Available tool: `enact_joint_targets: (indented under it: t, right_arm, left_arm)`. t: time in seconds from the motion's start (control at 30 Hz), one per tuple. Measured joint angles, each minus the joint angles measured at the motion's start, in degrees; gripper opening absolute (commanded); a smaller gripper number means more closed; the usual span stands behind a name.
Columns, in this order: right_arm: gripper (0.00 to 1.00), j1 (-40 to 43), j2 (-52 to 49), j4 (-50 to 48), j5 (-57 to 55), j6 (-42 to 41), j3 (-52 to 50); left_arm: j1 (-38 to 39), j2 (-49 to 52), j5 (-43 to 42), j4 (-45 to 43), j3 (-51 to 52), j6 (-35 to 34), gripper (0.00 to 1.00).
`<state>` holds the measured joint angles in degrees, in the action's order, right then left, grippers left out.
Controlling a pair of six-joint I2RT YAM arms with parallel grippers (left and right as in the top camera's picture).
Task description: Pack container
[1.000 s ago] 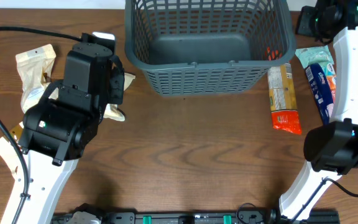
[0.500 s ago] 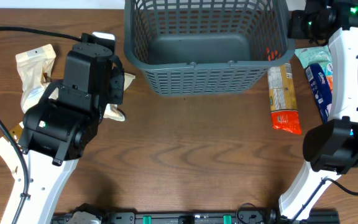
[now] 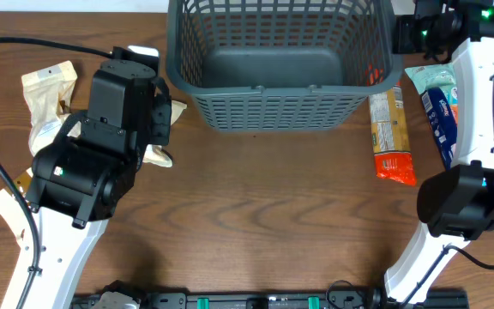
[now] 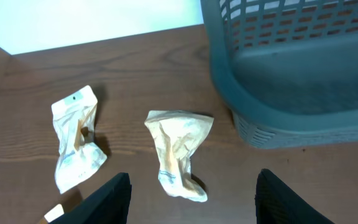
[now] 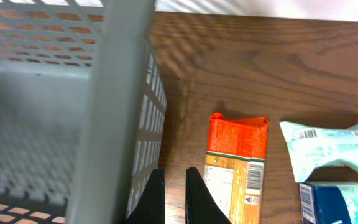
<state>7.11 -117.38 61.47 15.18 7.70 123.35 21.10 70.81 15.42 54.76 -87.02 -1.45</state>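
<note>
The dark grey slotted container (image 3: 264, 87) stands at the back middle and looks empty; it also shows in the left wrist view (image 4: 291, 118) and the right wrist view (image 5: 114, 93). My left gripper (image 4: 191, 199) is open and empty, above a crumpled cream packet (image 4: 179, 146) left of the container. My right gripper (image 5: 174, 196) is shut and empty, high against the outside of the container's right wall; overhead it sits at the container's back right corner (image 3: 401, 34). An orange packet (image 5: 235, 168) lies just right of it.
A second cream packet (image 3: 48, 94) lies at the far left. The orange packet (image 3: 390, 137), a pale green packet (image 3: 431, 75) and a blue packet (image 3: 444, 120) lie right of the container. A small cream card (image 3: 7, 210) lies near the left edge.
My right gripper has moved left against the container's right side, and the container has slid slightly to the left. The left arm has not moved.
</note>
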Motion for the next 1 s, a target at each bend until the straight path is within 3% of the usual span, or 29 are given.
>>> enact_joint_targets:
  t: [0.93,1.0]
  right_arm:
    - [0.01,-3.30,0.02,-0.79,1.97,4.24,0.00]
    - [0.05,-3.32,0.02,-0.83,1.97,4.31,0.00]
  left_arm:
    - [0.00,0.00,0.00,0.37,0.00,0.00,0.53]
    - [0.00,0.00,0.00,0.37,0.00,0.00,0.53]
